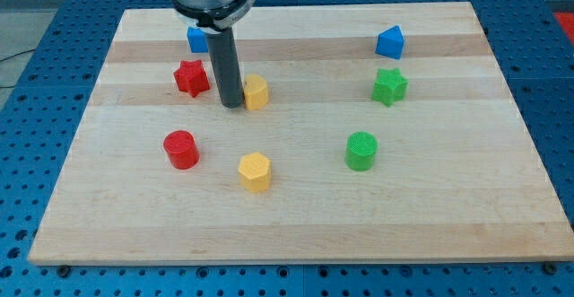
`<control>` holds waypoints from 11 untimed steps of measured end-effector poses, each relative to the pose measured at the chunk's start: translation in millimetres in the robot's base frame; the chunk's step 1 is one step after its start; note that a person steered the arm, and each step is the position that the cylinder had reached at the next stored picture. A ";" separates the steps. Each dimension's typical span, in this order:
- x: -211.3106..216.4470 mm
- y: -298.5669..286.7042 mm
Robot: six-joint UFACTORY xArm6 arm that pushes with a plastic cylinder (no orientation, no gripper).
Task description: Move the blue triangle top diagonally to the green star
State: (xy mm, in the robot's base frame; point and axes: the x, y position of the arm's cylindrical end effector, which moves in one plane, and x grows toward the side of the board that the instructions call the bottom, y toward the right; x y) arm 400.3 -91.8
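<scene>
Eight blocks sit on the wooden board (pixel 296 234), and the one landmark worth steering by is the green star (pixel 389 86), over on the view's right. Just above it, toward the view's top, lies the blue triangle (pixel 390 42), close to the star but not touching it.

Now my tip (pixel 232 105): it is far to the left of the green star, roughly level with it, planted on the board. No jaws here to be wide or narrow; it is a plain dark rod and it holds nothing. A yellow block (pixel 256 91) sits right against the tip's right side, apparently touching, though I cannot be sure of contact. So the blue triangle lies well apart from the tip, up and far to the view's right of it.

Farther left of the star than the tip, the red star (pixel 191 77) sits just beside the rod. Just above that, a blue block (pixel 196 39) peeks out from behind the rod; its shape is partly hidden.

Below the green star and a touch left stands the green cylinder (pixel 361 151). Well down-left of the star comes the yellow hexagon-like block (pixel 255 170), and farther left again the red cylinder (pixel 181 148).
</scene>
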 end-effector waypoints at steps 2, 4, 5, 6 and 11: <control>-18.8 29.6; -52.8 85.5; -108.1 145.5; -161.3 195.2; -136.7 118.5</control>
